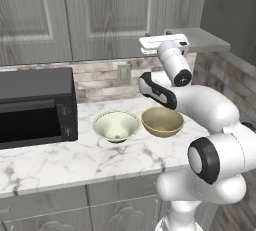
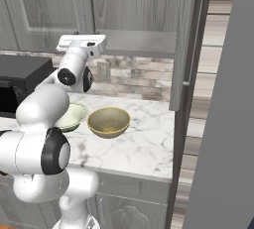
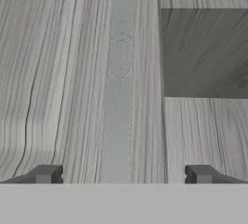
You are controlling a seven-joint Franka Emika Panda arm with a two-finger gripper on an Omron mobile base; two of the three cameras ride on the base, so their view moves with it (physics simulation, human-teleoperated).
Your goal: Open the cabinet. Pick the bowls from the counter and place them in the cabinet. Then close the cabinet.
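Note:
The cabinet's right door (image 2: 182,49) stands swung open, its bar handle (image 2: 191,39) on the outer edge, and the grey shelf (image 2: 141,42) shows inside. Its left door (image 1: 112,10) is shut. My gripper (image 1: 164,42) is raised to the height of the cabinet's bottom edge, above and behind the bowls. In the hand view the gripper (image 3: 123,175) is open and empty, close to grey wood grain, with the dark cabinet interior (image 3: 206,48) at upper right. On the counter (image 1: 60,162), a cream bowl (image 1: 116,125) and a tan bowl (image 1: 162,121) sit side by side.
A black microwave (image 1: 35,107) stands on the counter left of the bowls. Behind them is a brick backsplash with a wall outlet (image 1: 123,74). Grey base cabinets (image 1: 115,210) run under the counter. A tall grey panel (image 2: 223,124) rises at the right.

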